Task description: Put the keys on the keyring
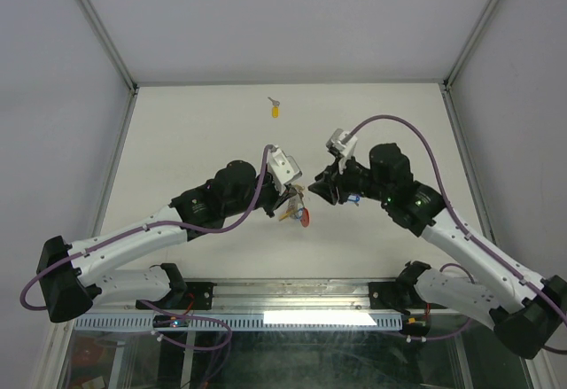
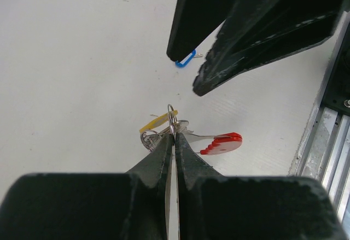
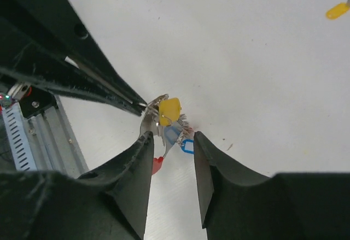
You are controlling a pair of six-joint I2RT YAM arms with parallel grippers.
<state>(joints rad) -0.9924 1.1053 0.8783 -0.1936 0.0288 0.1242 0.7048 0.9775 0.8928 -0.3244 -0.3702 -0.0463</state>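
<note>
Silver wire of the keyring [image 2: 171,121] sits pinched in your left fingers [image 2: 163,153], clamped tight, with its red strip [image 2: 221,143] and a yellow tag [image 2: 156,123] just beside the tips. Your right fingers [image 3: 143,148] stand partly apart, gripping nothing. A blue-tagged key [image 3: 186,146] lies just past their gap; you can't tell whether it's hooked on. Another yellow-tagged key [image 1: 275,110] lies near the far edge of the bench [image 1: 195,132].

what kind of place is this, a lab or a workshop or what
Most likely a robotics lab test cell: a bare white table walled in by pale panels on metal posts, with the left arm and right arm bolted to a metal rail at its near edge.
</note>
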